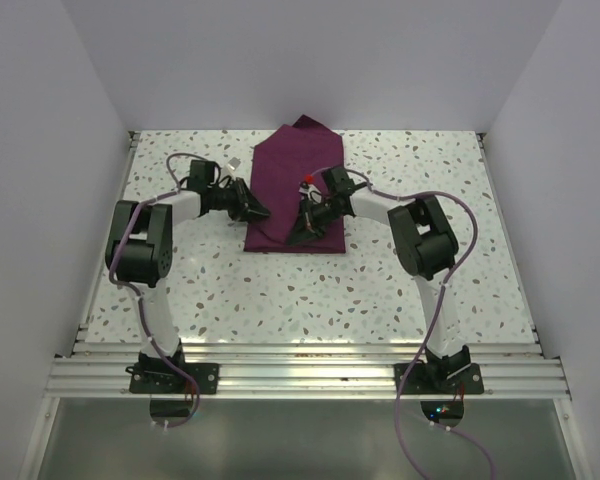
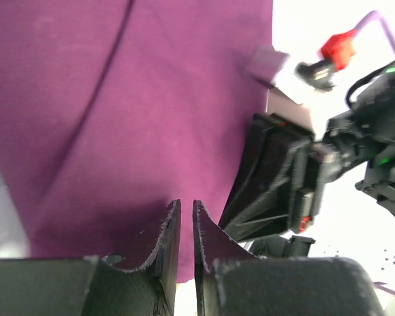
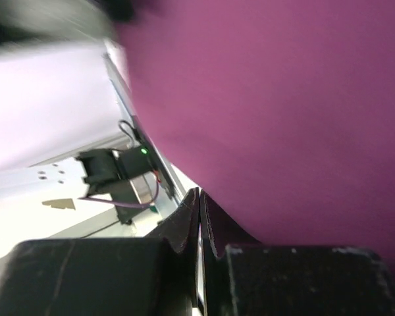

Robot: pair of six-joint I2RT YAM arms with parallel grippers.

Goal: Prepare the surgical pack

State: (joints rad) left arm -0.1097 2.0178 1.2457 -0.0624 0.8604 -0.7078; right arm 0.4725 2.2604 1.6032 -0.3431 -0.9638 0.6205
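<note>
The maroon-purple cloth [image 1: 295,165] lies as a folded bundle at the middle back of the table. It fills the left wrist view [image 2: 151,99] and the right wrist view [image 3: 283,99]. My left gripper [image 1: 261,212] is at the bundle's left edge, its jaws [image 2: 186,203] shut to a thin slit with nothing between them. My right gripper [image 1: 302,235] is low over the bundle's near right part, its jaws [image 3: 199,191] shut and empty beside the cloth's edge. The metal tray, scissors and gauze are out of view.
The speckled table [image 1: 220,290] is walled by white panels at the left, back and right. An aluminium rail [image 1: 300,375] carries both arm bases at the near edge. The right arm's black wrist [image 2: 296,178] is close to my left gripper.
</note>
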